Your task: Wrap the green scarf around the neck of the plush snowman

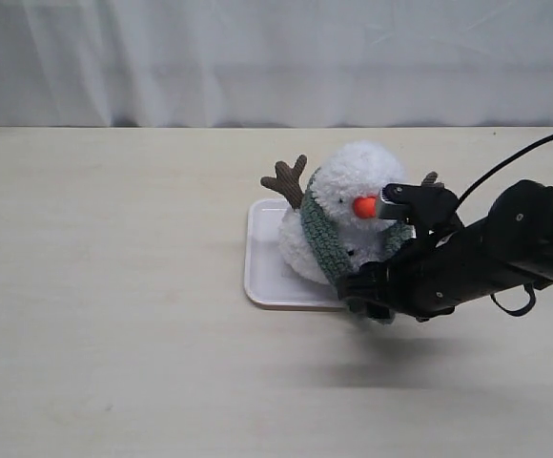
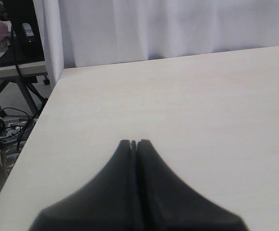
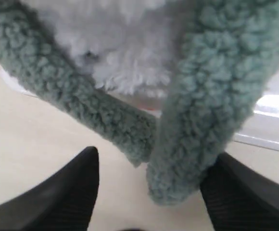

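Counted on the table [image 2: 178, 96]: one plush snowman [image 1: 353, 186], one green scarf [image 1: 322, 239], one white tray [image 1: 262, 277], two claws. Snowman seated upright on the tray, a little right of the table's middle, carrot nose facing the near-right side. Scarf looped round the neck, with two tails hanging down the front of the body toward the tray's near edge. Long axis of each tail running from neck down to tray, the pair closing into a narrow V at the bottom in the right wrist view. Right claw [image 1: 367, 291] low at the tray's near-right corner, directly in front of the snowman, jaws spread wide and gripping nothing. Both tail ends dangling between its fingers [image 3: 77, 187], the thicker one just beside one finger, touching or not impossible to tell. So, from that claw: scarf straight ahead and slightly above, lengthwise in line with the reach. Left claw [image 2: 133, 143] pressed shut on nothing, over bare table, well apart from the tray and out of the exterior view altogether. Right arm by far the nearer. Judged from this: wrap close to finished, with perhaps only a tidying of the tails or a clean pull-back left, and snagging a loose tail on retreat as the main risk.
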{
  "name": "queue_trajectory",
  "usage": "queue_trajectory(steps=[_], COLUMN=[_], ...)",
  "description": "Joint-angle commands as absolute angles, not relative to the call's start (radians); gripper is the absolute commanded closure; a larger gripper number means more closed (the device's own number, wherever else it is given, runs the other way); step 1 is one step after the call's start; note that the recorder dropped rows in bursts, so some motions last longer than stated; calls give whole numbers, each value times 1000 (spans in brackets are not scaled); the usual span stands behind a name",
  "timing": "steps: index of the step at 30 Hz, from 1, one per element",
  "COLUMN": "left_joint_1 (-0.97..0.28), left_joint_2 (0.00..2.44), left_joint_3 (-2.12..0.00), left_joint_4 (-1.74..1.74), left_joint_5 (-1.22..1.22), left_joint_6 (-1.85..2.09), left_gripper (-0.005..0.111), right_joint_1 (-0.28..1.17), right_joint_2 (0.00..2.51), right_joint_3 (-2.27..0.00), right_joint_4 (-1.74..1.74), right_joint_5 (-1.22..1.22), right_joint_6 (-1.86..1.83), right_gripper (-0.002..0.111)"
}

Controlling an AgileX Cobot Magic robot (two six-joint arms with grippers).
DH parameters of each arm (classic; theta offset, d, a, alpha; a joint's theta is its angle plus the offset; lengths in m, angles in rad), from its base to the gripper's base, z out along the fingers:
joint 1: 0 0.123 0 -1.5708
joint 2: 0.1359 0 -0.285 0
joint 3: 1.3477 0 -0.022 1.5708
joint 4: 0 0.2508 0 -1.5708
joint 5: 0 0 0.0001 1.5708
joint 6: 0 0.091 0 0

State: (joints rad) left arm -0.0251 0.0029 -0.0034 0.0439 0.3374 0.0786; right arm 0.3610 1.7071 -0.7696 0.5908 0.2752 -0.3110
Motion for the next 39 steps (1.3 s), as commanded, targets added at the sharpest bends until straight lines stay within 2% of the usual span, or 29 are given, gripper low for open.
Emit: queue_trajectory(steps=[1, 8, 16, 27, 29, 32, 37, 38, 39], left_joint_1=[-24, -24, -24, -24, -24, -24, -24, -24, -24], left_joint_2=[0, 0, 0, 0, 0, 0, 0, 0, 0], left_joint_3=[0, 0, 0, 0, 0, 0, 0, 0, 0], left_joint_4=[40, 40, 40, 40, 40, 40, 40, 40, 40], left_joint_5=[327, 327, 327, 327, 327, 327, 327, 327, 327], left_joint_6=[78, 78, 78, 78, 78, 78, 78, 78, 78], left_gripper=[107, 107, 107, 107, 107, 107, 107, 107, 107], right_joint_1=[363, 366, 469, 466, 466, 466, 466, 466, 466], right_joint_2=[1707, 1731, 1752, 1829, 1834, 1834, 1834, 1834, 1834], right_joint_3=[-766, -766, -768, -768, -768, -768, -768, -768, -768], right_joint_4=[588, 600, 638, 673, 673, 673, 658, 658, 658], right_joint_5=[286, 251, 94, 75, 71, 55, 33, 33, 38], right_joint_6=[-383, -494, -509, -475, -475, -475, -491, -500, -510], right_gripper=[44, 38, 38, 40, 47, 64, 99, 104, 104])
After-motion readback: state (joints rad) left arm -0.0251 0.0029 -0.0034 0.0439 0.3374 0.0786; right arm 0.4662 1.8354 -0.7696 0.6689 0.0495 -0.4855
